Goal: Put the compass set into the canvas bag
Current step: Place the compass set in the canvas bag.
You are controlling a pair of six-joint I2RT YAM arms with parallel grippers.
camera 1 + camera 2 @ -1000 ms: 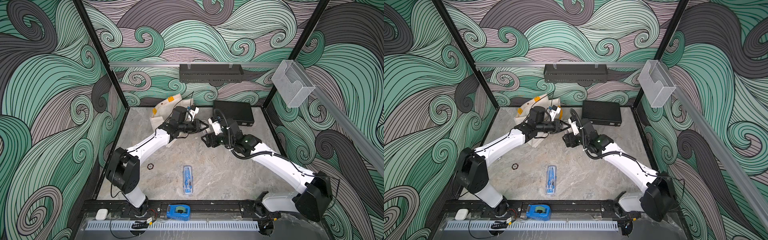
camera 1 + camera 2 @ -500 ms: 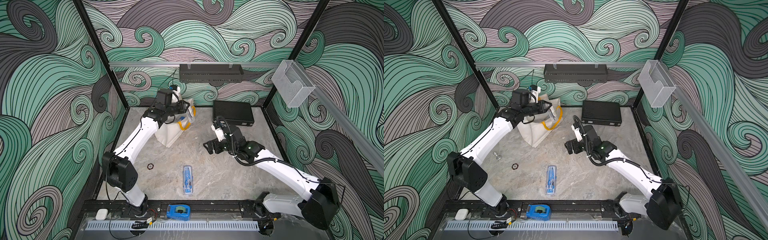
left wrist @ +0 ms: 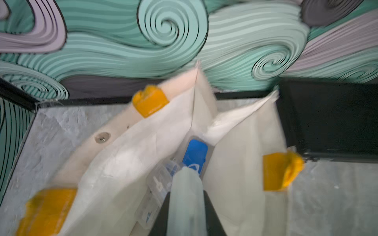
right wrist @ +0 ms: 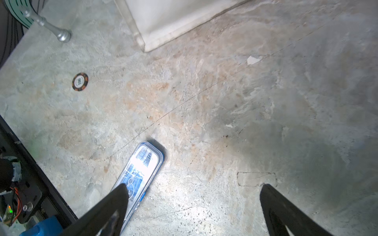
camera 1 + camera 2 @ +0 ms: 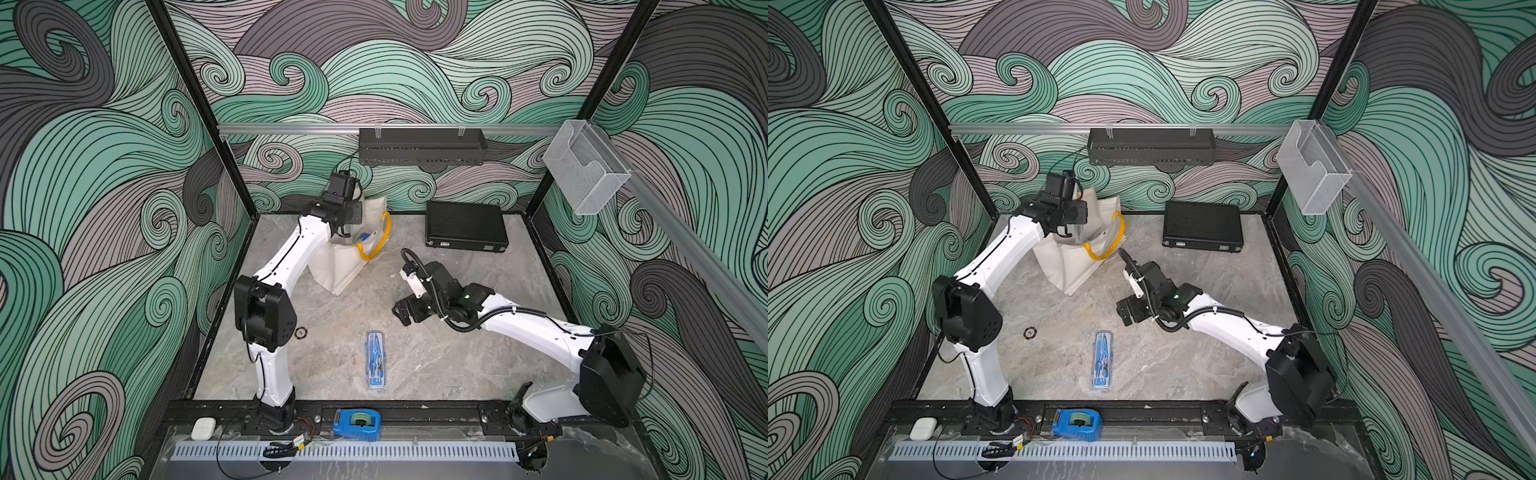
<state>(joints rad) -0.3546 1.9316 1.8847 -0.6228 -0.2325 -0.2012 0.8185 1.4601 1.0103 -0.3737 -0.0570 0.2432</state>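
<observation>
The compass set (image 5: 375,359) (image 5: 1102,359), a slim clear case with blue insides, lies flat on the table near the front. In the right wrist view the compass set (image 4: 141,169) sits just past one fingertip. My right gripper (image 5: 405,311) (image 4: 194,186) hovers open and empty behind and to the right of it. The off-white canvas bag (image 5: 349,266) (image 5: 1071,266) with yellow handles stands upright at the back left. My left gripper (image 5: 353,220) (image 3: 187,171) holds a slim, pale item over it, and the bag's mouth (image 3: 184,130) gapes. A blue-ended clear case (image 3: 195,155) lies inside.
A flat black hard case (image 5: 465,226) lies at the back right. A poker chip (image 5: 300,332) sits by the left arm's base, and a small metal piece (image 4: 61,36) lies beyond it. A blue tape dispenser (image 5: 357,422) rests on the front rail.
My left gripper has carried a slim, pale item from the middle of the table to over the bag at the back left. My right gripper has opened wide and drawn back toward the compass set.
</observation>
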